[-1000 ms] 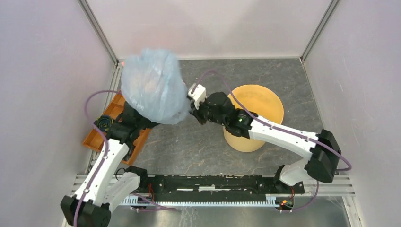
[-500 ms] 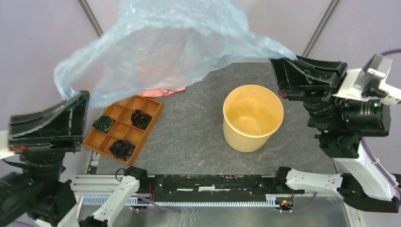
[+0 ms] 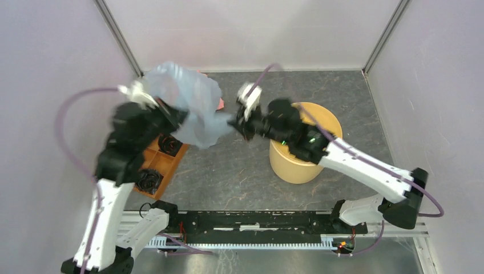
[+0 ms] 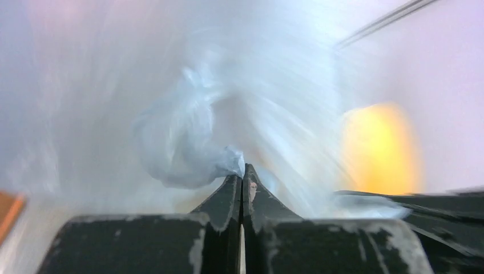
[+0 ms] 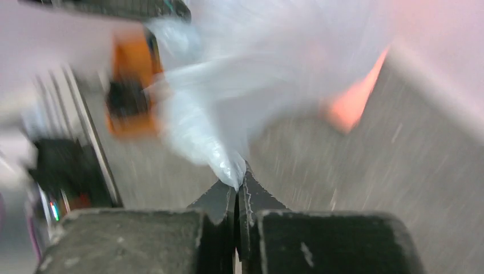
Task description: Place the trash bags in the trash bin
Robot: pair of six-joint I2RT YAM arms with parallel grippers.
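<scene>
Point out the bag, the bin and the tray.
bag point(image 3: 193, 109), top view, its bunched middle.
bin point(image 3: 292, 169), top view, its front wall.
tray point(image 3: 164, 162), top view, a bare compartment.

The trash bag point(image 3: 191, 108) is hanging clear of the desk point(image 3: 240, 171), to the left of the trash bin point(image 3: 294, 168) and not touching it. It is showing as thin, translucent, pale blue-grey film, crumpled into a loose bunched mass. The left tool point(image 4: 243, 171) is pinching one fold between closed jaws; the right tool point(image 5: 238, 182) is pinching another fold on the side nearer the bin. The trash bin, round, pale yellow and tapered, is standing upright on the desk.
</scene>
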